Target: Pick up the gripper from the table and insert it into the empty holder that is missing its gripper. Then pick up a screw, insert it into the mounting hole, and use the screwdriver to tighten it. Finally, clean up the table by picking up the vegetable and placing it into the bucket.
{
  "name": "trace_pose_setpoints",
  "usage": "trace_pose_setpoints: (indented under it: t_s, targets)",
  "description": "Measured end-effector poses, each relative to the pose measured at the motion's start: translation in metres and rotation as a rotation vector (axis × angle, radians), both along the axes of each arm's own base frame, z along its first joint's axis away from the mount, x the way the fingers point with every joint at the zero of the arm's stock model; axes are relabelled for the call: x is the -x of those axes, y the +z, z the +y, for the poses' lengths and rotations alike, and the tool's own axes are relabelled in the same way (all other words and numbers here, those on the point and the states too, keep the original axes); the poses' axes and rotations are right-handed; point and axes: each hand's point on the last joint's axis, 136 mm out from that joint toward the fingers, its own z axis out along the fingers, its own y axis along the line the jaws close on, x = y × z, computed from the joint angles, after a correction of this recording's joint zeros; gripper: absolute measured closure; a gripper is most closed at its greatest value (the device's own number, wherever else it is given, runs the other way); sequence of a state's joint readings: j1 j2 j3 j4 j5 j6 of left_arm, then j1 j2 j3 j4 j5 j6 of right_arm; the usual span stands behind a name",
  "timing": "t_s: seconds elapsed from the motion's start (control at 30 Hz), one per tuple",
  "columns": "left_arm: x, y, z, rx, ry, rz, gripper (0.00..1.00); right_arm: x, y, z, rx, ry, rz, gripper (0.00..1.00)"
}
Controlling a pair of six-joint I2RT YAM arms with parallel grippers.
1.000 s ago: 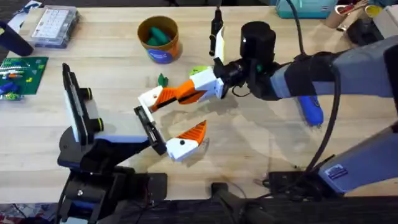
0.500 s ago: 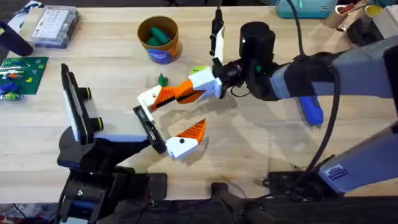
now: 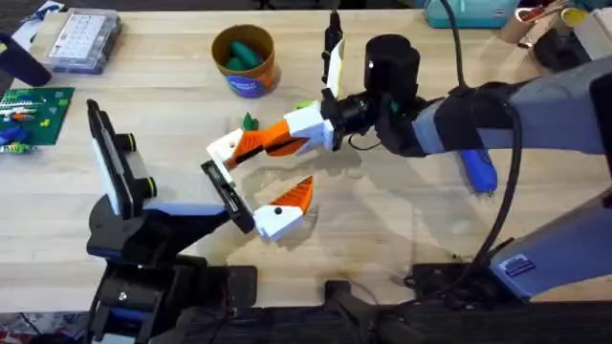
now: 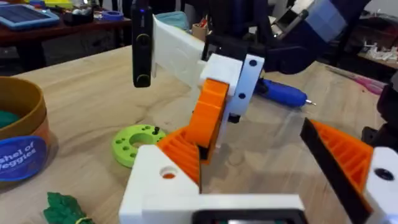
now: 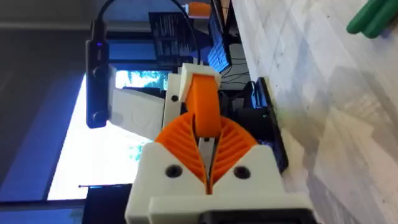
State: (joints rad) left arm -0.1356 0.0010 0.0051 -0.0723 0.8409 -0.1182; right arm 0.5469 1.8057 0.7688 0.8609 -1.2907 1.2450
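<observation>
Clamping the orange-and-white gripper part [image 3: 273, 143], the right fingers [image 5: 208, 165] stay together. Left fingers [image 4: 171, 152] spread apart around it; green vegetable [image 3: 251, 122] lies nearby.

Light wooden table [image 3: 382, 239] with parts scattered across it

The bucket [image 3: 245, 60] stands toward the far side, a clear compartment box [image 3: 84, 40] at the far left corner and a green circuit board [image 3: 33, 115] nearer along the left edge. A small leafy green vegetable [image 3: 251, 122] and a lime-green disc [image 4: 140, 144] lie near the middle; the screwdriver [image 3: 478, 170] lies to the right.
</observation>
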Motion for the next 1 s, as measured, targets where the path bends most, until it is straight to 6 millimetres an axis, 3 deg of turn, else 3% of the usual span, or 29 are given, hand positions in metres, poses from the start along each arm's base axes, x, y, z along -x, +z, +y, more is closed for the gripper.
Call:
trace_pose_setpoints:
  t_s: [0.7, 1.0]
  targets:
    - [0.0025, 0.0001, -0.0017, 0.002, -0.018, 0.002, 0.015, 0.0019, 0.0014, -0.0042, 0.027, -0.088, 0.017, 0.992]
    - [-0.0022, -0.0002, 0.0017, 0.005, 0.015, 0.009, 0.014, -0.0007, -0.0001, 0.0044, 0.042, -0.149, 0.008, 0.992]
